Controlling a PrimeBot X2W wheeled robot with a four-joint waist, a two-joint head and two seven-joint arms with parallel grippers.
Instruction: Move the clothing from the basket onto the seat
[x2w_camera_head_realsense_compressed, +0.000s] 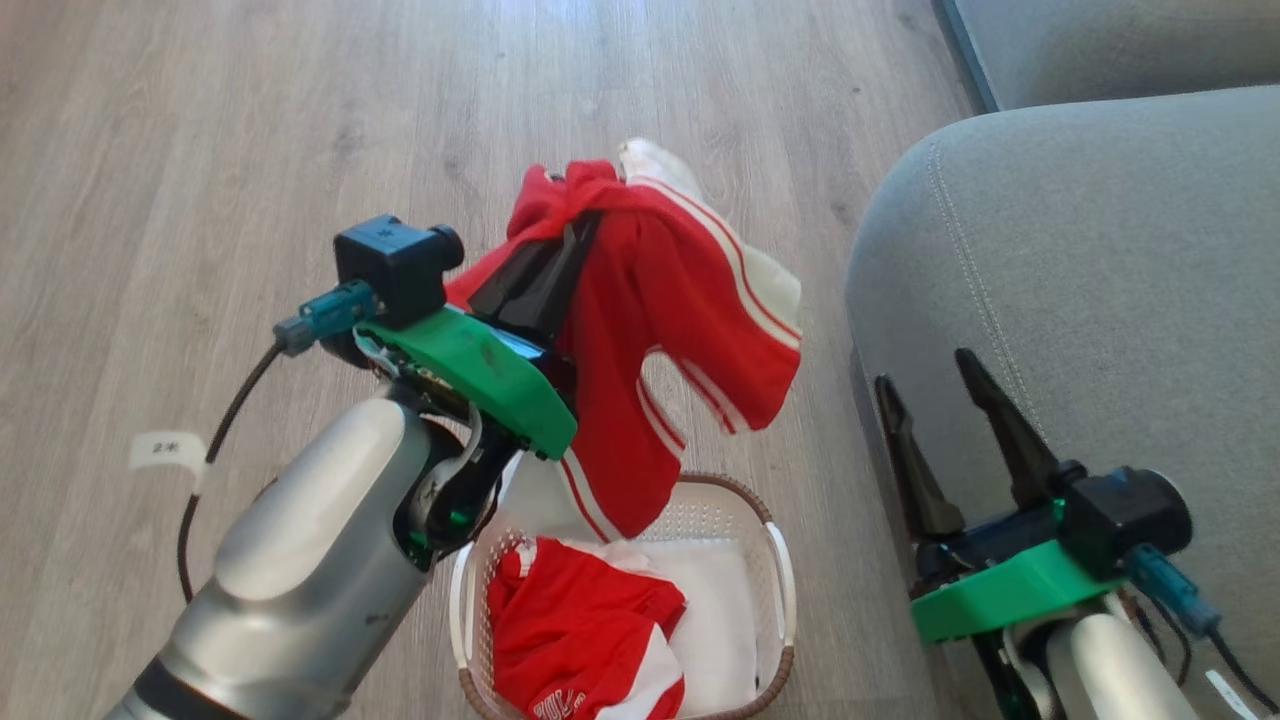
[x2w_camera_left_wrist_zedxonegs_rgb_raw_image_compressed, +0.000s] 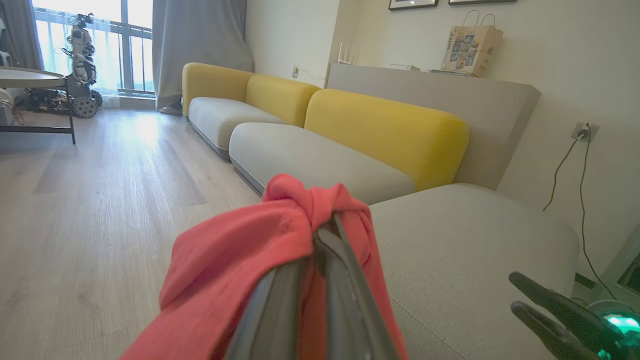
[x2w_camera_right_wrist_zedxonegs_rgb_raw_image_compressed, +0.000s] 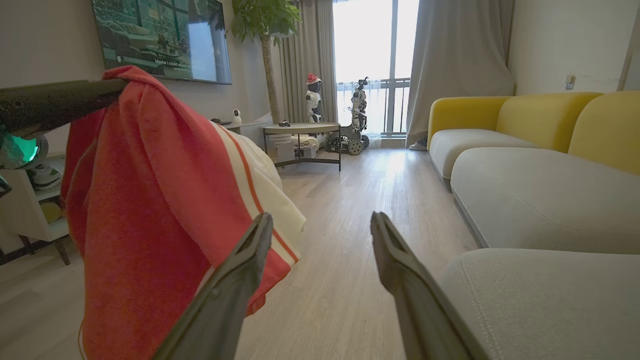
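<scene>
Fingers of the left gripper (x2w_camera_head_realsense_compressed: 582, 232) pinch tight on 1 red garment (x2w_camera_head_realsense_compressed: 690, 290), which hangs in the air above the basket (x2w_camera_head_realsense_compressed: 772, 522). The right gripper (x2w_camera_head_realsense_compressed: 925, 372) stands spread wide, holding nothing, at the seat's (x2w_camera_head_realsense_compressed: 1100, 250) edge. A second red garment (x2w_camera_head_realsense_compressed: 580, 630) lies bunched inside the basket.

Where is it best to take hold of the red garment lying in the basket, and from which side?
The red garment lies bunched inside the basket, whose walls block a sideways approach; so grip its raised crumpled fold near the middle, probably from straight above.
</scene>
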